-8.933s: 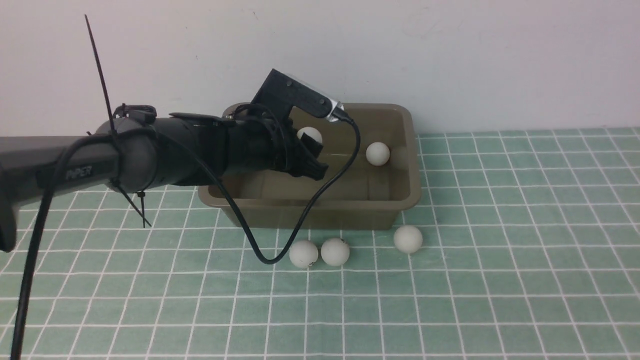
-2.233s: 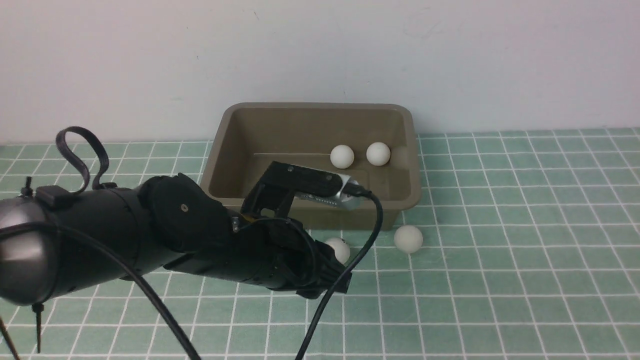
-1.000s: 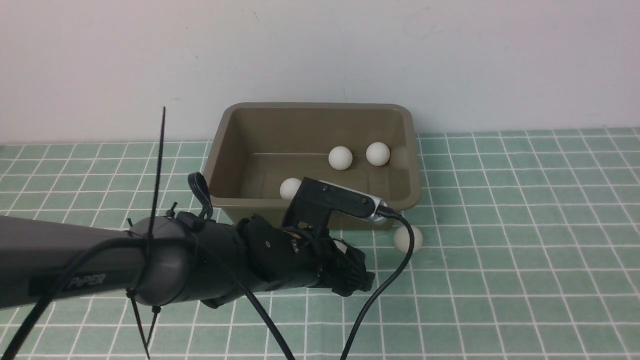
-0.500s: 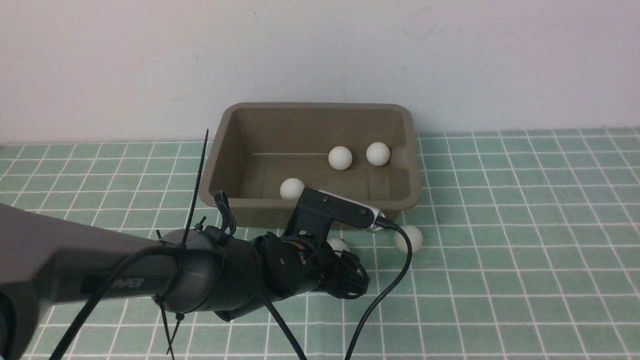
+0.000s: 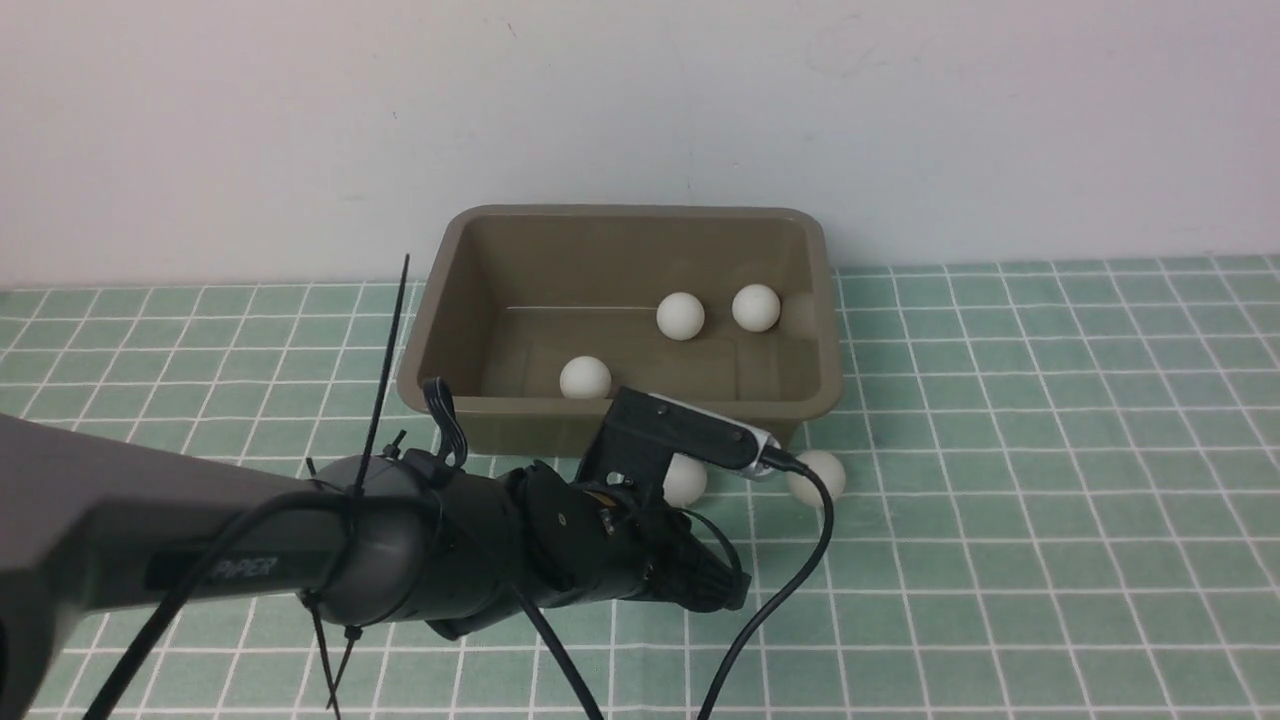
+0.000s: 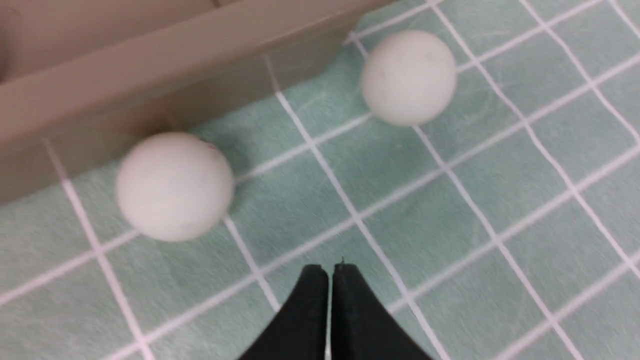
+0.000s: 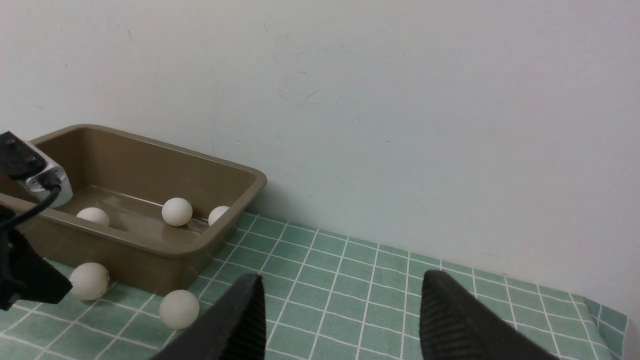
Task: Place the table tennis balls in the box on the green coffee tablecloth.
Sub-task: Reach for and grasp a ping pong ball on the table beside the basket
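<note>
The olive-brown box [image 5: 455,300] stands on the green checked tablecloth [image 5: 1000,500] against the wall. Three white table tennis balls lie in it [image 5: 585,378], [image 5: 681,316], [image 5: 756,307]. Two more lie on the cloth just before its front wall [image 5: 686,480], [image 5: 822,476]. My left gripper [image 5: 730,588] is shut and empty, low over the cloth in front of these two. The left wrist view shows its closed tips [image 6: 330,272] short of both balls [image 6: 175,186], [image 6: 408,76]. My right gripper [image 7: 340,295] is open and empty, well to the right of the box [image 7: 150,145].
A white wall [image 5: 900,120] runs right behind the box. The left arm's black cable [image 5: 790,570] loops over the cloth beside the gripper. The cloth's right end [image 7: 610,320] shows in the right wrist view.
Since the earliest frame a third ball lies in the box and two remain on the cloth. In the last second my left gripper sank and drew back slightly, uncovering the nearer ball.
</note>
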You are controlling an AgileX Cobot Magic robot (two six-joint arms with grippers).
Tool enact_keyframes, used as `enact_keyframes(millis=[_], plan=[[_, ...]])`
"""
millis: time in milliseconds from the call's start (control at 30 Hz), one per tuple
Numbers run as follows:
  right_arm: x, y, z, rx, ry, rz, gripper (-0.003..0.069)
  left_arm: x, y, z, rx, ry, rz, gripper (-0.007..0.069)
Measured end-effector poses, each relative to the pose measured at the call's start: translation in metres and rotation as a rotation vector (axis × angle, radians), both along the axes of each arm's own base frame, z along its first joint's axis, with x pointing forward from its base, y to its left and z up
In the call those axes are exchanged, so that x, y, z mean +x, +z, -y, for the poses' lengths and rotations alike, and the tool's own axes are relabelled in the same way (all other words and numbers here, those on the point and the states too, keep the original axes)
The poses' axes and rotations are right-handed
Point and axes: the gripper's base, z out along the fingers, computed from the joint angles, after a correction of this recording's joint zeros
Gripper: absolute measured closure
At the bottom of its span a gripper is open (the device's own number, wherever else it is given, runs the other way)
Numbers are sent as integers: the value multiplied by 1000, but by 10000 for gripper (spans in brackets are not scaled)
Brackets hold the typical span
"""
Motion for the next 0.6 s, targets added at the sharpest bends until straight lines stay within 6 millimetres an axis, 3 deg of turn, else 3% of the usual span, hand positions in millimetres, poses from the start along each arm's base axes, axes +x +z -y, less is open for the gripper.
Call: enact_keyframes(millis=[100, 200, 433, 533, 600], plan=[[0, 0, 0, 0, 0, 0, 270, -3, -1, 1, -6, -22, -34, 606], [0, 0, 0, -6, 0, 1, 270, -7, -3, 3, -9, -53, -76, 505], [0, 0, 0, -25, -3, 5, 270, -9, -3, 4, -18, -51, -96, 162], [0, 0, 1, -26, -4, 5, 270, -8, -3, 4, -34, -31, -107, 78], [0, 0, 1, -27, -5, 5, 270, -8, -3, 3, -36, -24, -105, 68]])
